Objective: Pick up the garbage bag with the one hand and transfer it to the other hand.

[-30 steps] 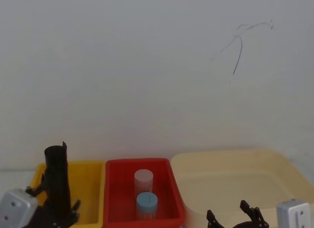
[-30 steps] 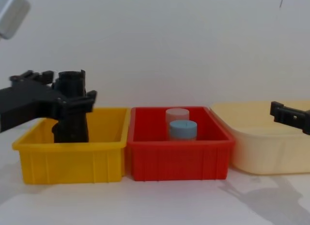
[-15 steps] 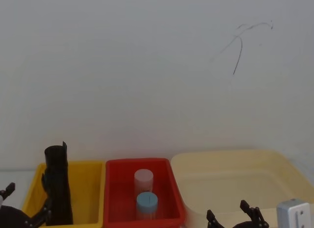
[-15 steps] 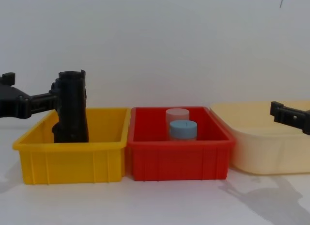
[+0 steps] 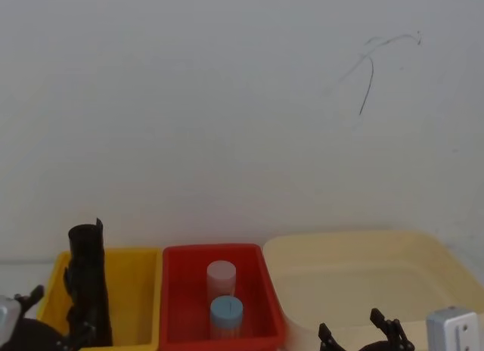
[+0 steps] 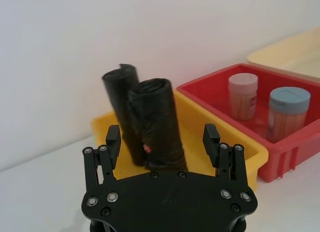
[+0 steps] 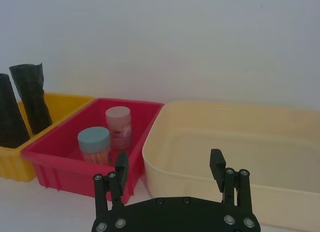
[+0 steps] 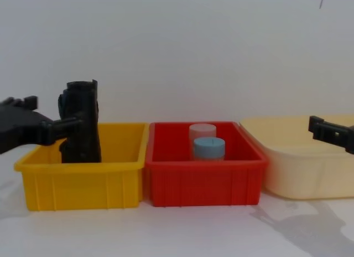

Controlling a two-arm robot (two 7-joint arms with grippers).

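Bag point(image 6: 156, 124): crinkly black film wound into a tall, slim cylinder. It stands about upright in the yellow bin, well above the rim, at the centre of the left wrist view.
Second roll point(image 6: 119, 99): same black crinkled cylinder with a raised flap at the top edge, just behind the bag and against it.
Yellow bin point(image 8: 83, 182): glossy rectangular plastic with ribbed outer walls, lower left of the chest view.
Red bin point(image 8: 202, 182): same moulded shape, side by side with the yellow bin at the centre of the chest view.
Jars: two small round jars with see-through walls and tan contents stand upright in the red bin. The blue-lidded one point(image 7: 94, 144) is just beside the pink-lidded one point(image 7: 118, 124).
Tub point(image 8: 307, 174): smooth cream plastic with rounded corners and a rolled rim, lower right of the chest view.
Surface point(image 8: 182, 229): plain matte white under the three containers.
Left pincer point(image 6: 162, 132): black, two flat fingers spread wide, nothing gripped. The bag shows between the fingers, and I cannot tell whether they touch it.
Right pincer point(image 7: 169, 159): black, fingers spread wide and empty, held in front of the tub's near wall.
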